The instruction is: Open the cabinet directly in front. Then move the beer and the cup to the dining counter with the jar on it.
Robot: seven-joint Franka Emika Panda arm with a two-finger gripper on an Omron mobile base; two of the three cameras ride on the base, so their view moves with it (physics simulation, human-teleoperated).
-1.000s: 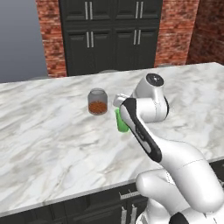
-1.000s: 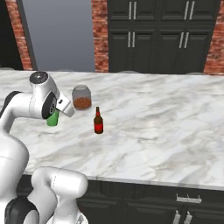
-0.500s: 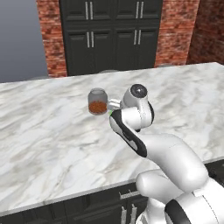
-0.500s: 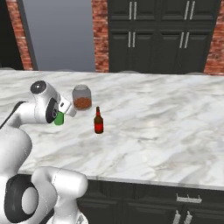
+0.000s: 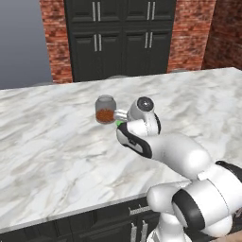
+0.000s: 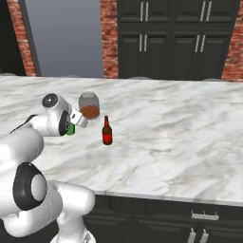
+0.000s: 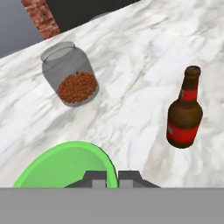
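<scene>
Just over the dining counter, the gripper has its jaws pinched tight on the rim of the green cup. Ahead of the jaws to the left stands the jar; ahead to the right stands the beer, upright on the marble.

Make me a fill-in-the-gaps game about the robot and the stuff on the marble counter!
1. The dark brown glass bottle with the red label stands ____ on the white marble counter.
2. The robot's gripper is shut on the rim of a bright ____ plastic cup.
3. The squat clear glass jar holds reddish-____ contents.

Missing words: upright; green; brown
</scene>
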